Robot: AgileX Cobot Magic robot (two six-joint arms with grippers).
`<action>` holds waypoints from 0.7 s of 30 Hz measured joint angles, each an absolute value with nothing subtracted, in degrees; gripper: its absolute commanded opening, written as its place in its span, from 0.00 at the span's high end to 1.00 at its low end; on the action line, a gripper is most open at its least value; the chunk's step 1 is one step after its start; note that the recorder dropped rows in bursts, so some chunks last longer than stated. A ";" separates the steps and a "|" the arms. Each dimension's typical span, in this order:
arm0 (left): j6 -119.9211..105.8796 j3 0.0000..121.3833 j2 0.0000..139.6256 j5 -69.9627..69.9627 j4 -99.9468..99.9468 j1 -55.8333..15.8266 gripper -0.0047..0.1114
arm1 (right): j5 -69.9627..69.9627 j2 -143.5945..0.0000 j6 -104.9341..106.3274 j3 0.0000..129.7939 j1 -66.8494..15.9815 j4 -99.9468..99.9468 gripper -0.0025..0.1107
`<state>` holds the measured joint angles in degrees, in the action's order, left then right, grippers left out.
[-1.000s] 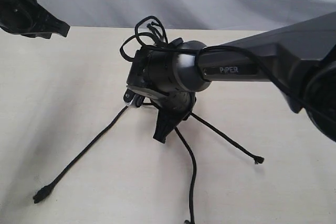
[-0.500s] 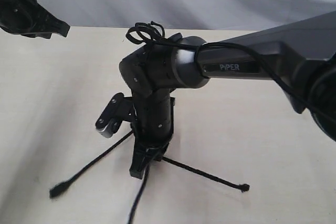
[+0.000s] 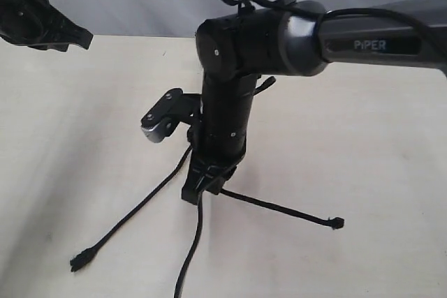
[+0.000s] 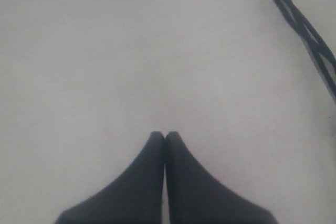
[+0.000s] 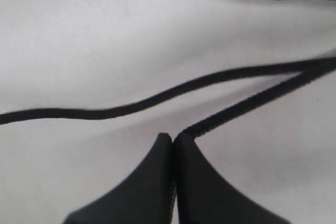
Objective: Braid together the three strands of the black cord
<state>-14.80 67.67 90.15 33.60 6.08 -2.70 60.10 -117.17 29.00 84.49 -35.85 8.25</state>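
Pale matte table (image 3: 363,172), faint grain. On it the black cord (image 3: 279,209): thin, dull rope, woven look close up. Its three strands (image 3: 133,214), two lying flat and one held up off the table, fan out from under the R arm (image 3: 230,102); joined end hidden behind arm. Left-hand strand ends in a small lumpy tip (image 3: 80,262), right-hand one likewise; middle one runs off the frame edge.

The right gripper (image 5: 172,139) has black wedge-shaped fingers and points down at the centre of the fan. Clenched, w/ one strand (image 5: 247,103) nipped at the tips. A 2nd strand passes just beside the tips, apart from them; the 3rd lies farther off.

The left gripper (image 4: 165,135) has the same black wedges, pressed together, empty, over the table, well apart from the cord.
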 measured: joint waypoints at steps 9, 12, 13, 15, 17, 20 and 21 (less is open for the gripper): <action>-14.80 67.67 90.15 33.60 6.08 -2.70 0.96 | 59.26 -119.35 28.77 84.24 -28.35 8.36 0.98; -14.80 67.67 90.15 33.60 6.08 -2.70 0.96 | 58.06 -120.34 28.50 84.24 -26.70 8.36 0.98; -14.80 67.67 90.15 33.60 6.08 -2.70 0.96 | 57.74 -120.51 28.50 84.24 -26.31 8.36 0.98; -14.80 67.67 90.15 33.60 6.08 -2.70 0.96 | 57.36 -120.71 28.29 84.24 -25.44 8.36 0.98; -14.80 67.67 90.15 33.60 6.08 -2.70 0.96 | 57.06 -120.71 28.29 84.24 -24.90 8.36 0.98; -14.80 67.67 90.15 33.60 6.08 -2.70 0.96 | 56.54 -120.84 28.29 84.24 -24.66 8.25 0.98; -14.80 67.67 90.15 33.60 6.08 -2.70 0.96 | 56.21 -120.84 28.29 84.24 -24.66 8.13 0.98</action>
<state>-14.80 67.67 90.15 33.60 6.08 -2.70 56.21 -120.84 28.29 84.24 -24.66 8.13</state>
